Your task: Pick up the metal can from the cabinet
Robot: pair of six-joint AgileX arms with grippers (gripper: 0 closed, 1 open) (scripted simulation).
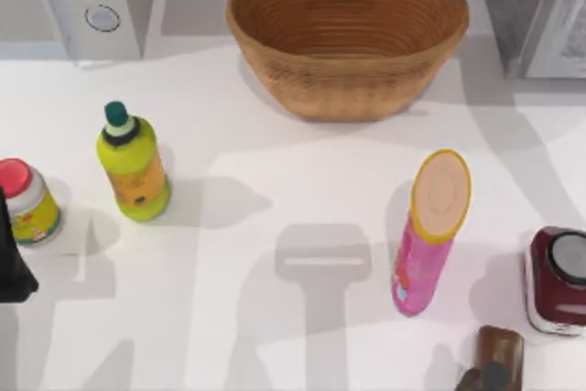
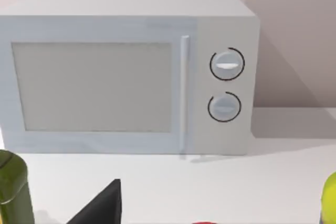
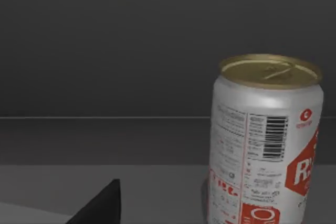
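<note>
— While the top view is up: where's the metal can (image 1: 560, 279)?

— Not in the top view; it's in the cabinet. The thing at the far right edge is a dark red jar with a flat grey top. The pink tube (image 1: 428, 231) with the yellow rim stands just to its left, apart from it.

— Right wrist view?

— The can close up: white and red print, barcode, gold lid, upright on a grey floor with a dark wall behind it.

— Right hand (image 1: 490, 368)?

— Out of the top view, facing the can. Not touching it and nothing in its grasp that I can see. Can't tell how far open it is.

— Left?

— Left hand (image 1: 11, 263) is parked at the left edge, beside the red-lidded jar (image 1: 27, 200). Opening: can't tell either. Its wrist view faces the microwave (image 2: 126, 72), door closed, two dials.

— Anything else?

— Green bottle (image 1: 135, 167) right of the jar, wicker basket (image 1: 348, 34) at the back centre.
</note>
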